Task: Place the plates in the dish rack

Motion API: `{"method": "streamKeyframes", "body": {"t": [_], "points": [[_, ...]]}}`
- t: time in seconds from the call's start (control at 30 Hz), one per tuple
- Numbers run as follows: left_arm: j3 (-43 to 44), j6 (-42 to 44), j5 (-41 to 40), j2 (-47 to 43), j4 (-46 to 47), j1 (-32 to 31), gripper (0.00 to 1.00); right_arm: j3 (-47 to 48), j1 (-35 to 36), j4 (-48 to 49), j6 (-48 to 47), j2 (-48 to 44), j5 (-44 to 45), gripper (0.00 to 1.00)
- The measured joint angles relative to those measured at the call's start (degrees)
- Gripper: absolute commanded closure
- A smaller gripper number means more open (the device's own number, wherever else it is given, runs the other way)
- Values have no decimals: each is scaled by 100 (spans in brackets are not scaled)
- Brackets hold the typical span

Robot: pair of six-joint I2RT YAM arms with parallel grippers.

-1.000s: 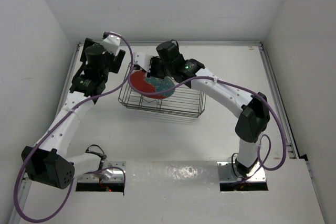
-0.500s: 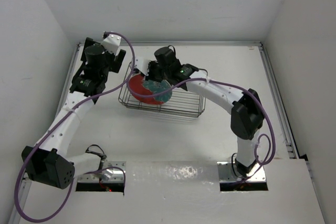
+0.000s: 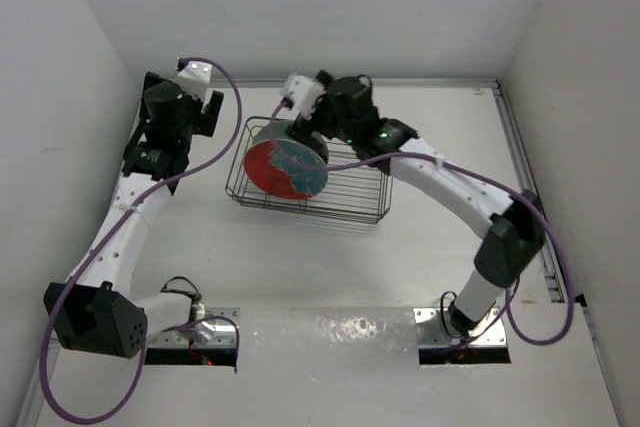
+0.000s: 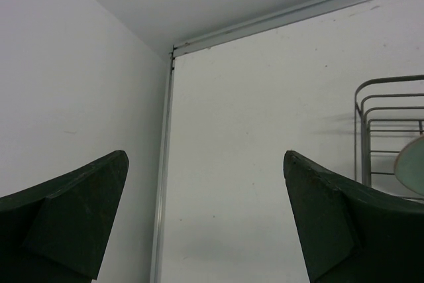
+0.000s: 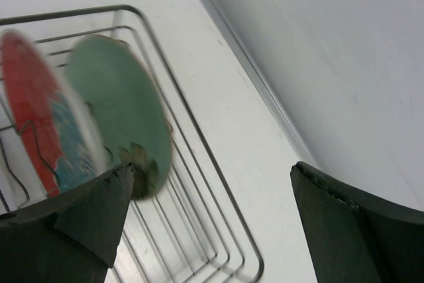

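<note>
**A:** Top external view first. Where are the plates?

**B:** Both are in the dish rack (image 3: 384,197), at its 9 o'clock end. The red plate (image 3: 288,167) stands on edge, leaning, with the mint plate (image 5: 119,114) just behind it.

**A:** And the end effectors?

**B:** The right end effector (image 5: 212,170) is spread and empty. In its wrist view the plates lie toward 8 o'clock, near one finger. The left end effector (image 4: 204,157) is also spread and empty, at 9 o'clock of the rack over bare bench (image 3: 400,277).

**A:** What next?

**B:** Loading looks done to me. The right arm is nearer, so it must back away without clipping the rims.
</note>
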Motion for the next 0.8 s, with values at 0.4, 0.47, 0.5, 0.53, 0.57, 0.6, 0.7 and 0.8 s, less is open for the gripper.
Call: {"method": "streamKeyframes", "body": {"t": [0.4, 0.47, 0.5, 0.53, 0.57, 0.6, 0.7, 0.8], "points": [[-588, -201, 754, -7, -778, 870, 0, -4662, -4542, -103, 4795, -3036, -87, 1], [-802, -205, 892, 39, -953, 1180, 0, -5257, -4597, -203, 5021, -3104, -48, 1], [-955, -203, 911, 55, -992, 1381, 0, -5477, -4592, -299, 5090, -3198, 31, 1], [-1132, -203, 960, 55, -999, 1582, 0, -5628, -4588, -396, 5136, -3327, 162, 1], [-1340, -203, 1008, 44, -1021, 1784, 0, -5700, -4566, -474, 5187, -3464, 352, 1], [-1539, -203, 1047, 28, -1043, 1947, 0, -5709, -4562, -525, 5248, -3576, 503, 1], [-2090, -221, 1119, -144, -1034, 2164, 0, -5654, -4562, -509, 5429, -3825, 807, 1], [-2533, -254, 1185, -396, -946, 2153, 0, -5611, -4562, -466, 5504, -3893, 874, 1]]}}
